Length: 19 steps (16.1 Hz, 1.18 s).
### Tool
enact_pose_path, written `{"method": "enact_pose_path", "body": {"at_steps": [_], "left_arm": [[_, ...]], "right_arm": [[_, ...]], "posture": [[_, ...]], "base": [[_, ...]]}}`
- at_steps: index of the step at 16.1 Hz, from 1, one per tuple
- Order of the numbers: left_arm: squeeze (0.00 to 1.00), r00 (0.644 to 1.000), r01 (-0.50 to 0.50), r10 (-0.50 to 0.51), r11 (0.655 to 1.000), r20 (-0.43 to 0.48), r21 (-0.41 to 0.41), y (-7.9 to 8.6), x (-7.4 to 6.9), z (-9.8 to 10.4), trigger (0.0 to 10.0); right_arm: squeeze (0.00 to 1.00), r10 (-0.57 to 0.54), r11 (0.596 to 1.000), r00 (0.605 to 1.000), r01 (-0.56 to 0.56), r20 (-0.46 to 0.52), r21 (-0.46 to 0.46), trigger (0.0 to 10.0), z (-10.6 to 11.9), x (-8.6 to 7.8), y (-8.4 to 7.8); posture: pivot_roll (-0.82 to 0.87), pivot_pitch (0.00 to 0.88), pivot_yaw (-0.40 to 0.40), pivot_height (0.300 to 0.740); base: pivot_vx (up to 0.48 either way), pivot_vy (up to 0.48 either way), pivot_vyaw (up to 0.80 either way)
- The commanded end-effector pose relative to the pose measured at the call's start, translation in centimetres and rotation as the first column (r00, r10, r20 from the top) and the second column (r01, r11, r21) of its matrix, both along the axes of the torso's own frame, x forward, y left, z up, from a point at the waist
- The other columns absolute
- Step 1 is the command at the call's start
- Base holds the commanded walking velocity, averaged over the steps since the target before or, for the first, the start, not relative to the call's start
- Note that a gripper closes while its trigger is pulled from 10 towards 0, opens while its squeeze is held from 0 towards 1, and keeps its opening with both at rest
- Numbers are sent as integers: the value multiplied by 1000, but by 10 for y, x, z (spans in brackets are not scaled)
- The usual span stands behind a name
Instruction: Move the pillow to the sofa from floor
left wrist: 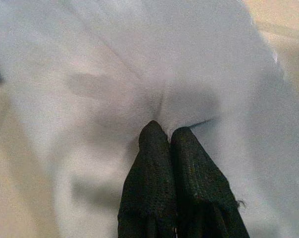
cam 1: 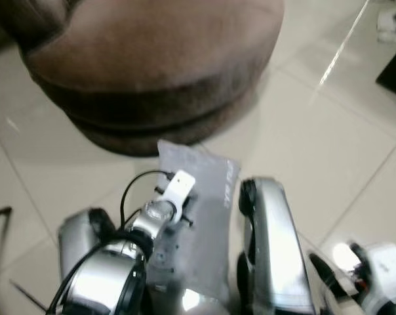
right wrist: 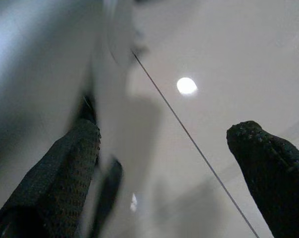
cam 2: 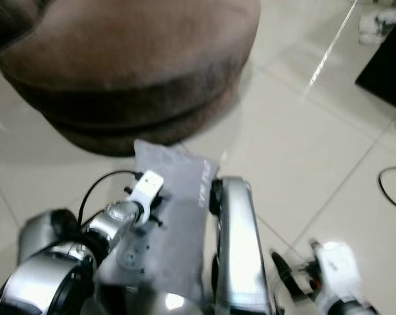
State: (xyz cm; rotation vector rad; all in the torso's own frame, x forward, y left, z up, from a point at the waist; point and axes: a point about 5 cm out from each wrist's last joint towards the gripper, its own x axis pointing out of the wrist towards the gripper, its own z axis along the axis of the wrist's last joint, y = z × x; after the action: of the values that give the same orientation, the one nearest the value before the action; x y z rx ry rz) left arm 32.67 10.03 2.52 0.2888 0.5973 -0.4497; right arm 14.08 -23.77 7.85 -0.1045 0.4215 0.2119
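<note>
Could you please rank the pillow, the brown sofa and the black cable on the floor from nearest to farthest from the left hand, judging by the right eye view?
1. Pillow, pinched in the left hand.
2. Sofa, ahead.
3. Cable, far right.

Before me lay a glossy cream tiled floor (cam 1: pixel 329 144) streaked with bright reflected light and crossed by thin grout lines, with a dark block (cam 2: pixel 385 72) and a black cable (cam 2: pixel 393 180) off to my right
</note>
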Motion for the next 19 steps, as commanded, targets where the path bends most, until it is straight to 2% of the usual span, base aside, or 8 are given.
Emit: {"method": "enact_pose_path", "body": {"at_steps": [1,2,3,7,9,12,15,19], "left_arm": [[0,999,-34,35,998,30,-50,3,5,7,0],[0,998,-44,46,997,40,-64,3,8,10,0],[0,994,-42,52,994,92,-103,1,17,23,0],[0,978,-12,48,985,202,-175,-1,35,53,0],[0,972,-24,76,974,223,-226,0,39,62,0],[0,964,1,63,971,257,-240,-3,42,70,0],[0,961,-16,118,927,250,-374,-13,47,85,0],[0,944,-35,178,891,278,-453,-17,48,99,0]], "right_arm": [[0,-1,1000,1000,1,-12,-13,10000,-8,3,2],[0,2,1000,1000,-2,-8,-12,10000,-11,7,4],[0,10,1000,1000,-10,21,4,10000,-17,24,13],[0,25,999,997,-28,73,40,10000,-23,53,31],[0,22,998,996,-27,82,53,10000,-28,68,41],[0,21,997,995,-28,99,71,10000,-33,93,60],[0,27,997,991,-36,130,68,10000,-33,112,72],[0,28,998,988,-37,154,59,10000,-32,129,79]], "posture": [[-437,48,62,306],[-437,48,62,306],[-408,0,90,306],[-369,0,131,306],[-349,0,154,306],[-311,0,178,306],[-285,0,189,306],[-272,0,185,306]], "base": [[0,0,0],[0,0,0],[0,0,0],[0,0,0],[0,0,0],[0,0,0],[0,0,0],[0,0,0]]}}
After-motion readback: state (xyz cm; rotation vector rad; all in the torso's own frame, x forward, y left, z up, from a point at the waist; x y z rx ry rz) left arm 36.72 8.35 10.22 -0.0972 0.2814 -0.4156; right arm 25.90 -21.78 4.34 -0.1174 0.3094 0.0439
